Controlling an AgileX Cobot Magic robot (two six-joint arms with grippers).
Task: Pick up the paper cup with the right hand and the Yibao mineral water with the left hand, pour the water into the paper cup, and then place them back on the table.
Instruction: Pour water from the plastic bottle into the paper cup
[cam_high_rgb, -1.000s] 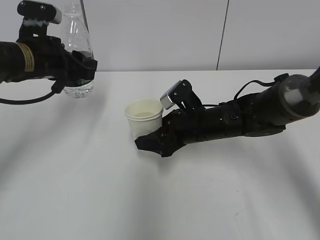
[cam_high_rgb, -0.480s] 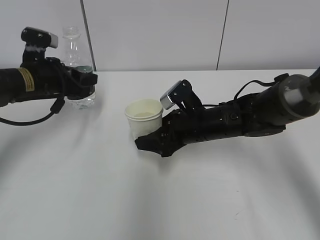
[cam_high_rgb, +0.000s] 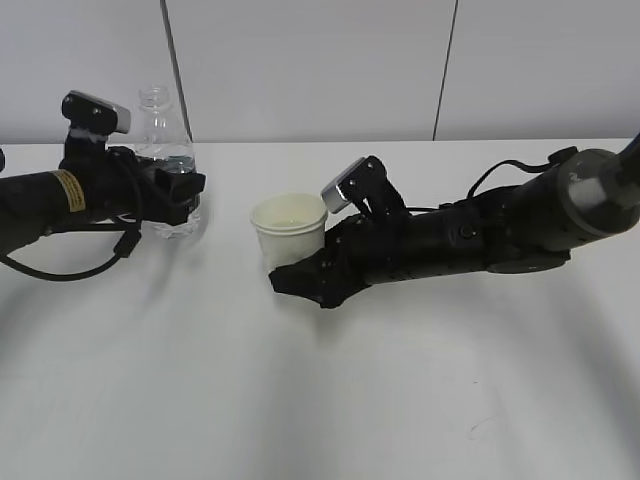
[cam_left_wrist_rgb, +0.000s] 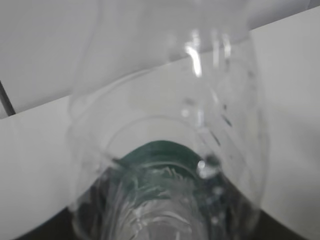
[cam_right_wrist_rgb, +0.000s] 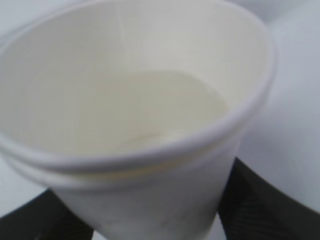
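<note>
The clear Yibao bottle (cam_high_rgb: 165, 155) with its dark green label stands upright at the far left, its base low at the table (cam_high_rgb: 330, 400). My left gripper (cam_high_rgb: 185, 190) is shut around its lower body. In the left wrist view the bottle (cam_left_wrist_rgb: 165, 150) fills the frame and hides the fingers. The paper cup (cam_high_rgb: 289, 228) sits upright near the middle with pale liquid inside. My right gripper (cam_high_rgb: 300, 275) is shut on its lower part. In the right wrist view the cup (cam_right_wrist_rgb: 135, 130) fills the frame, with black fingers (cam_right_wrist_rgb: 255, 200) on both sides.
A small dark scuff mark (cam_high_rgb: 483, 428) lies on the table at the front right. The wall with vertical seams stands behind the far edge. Black cables loop from the left arm (cam_high_rgb: 60, 190) near the table's left side.
My left gripper has lowered the bottle from high up down to the table at the far left. The cup has stayed put in my right gripper's hold.
</note>
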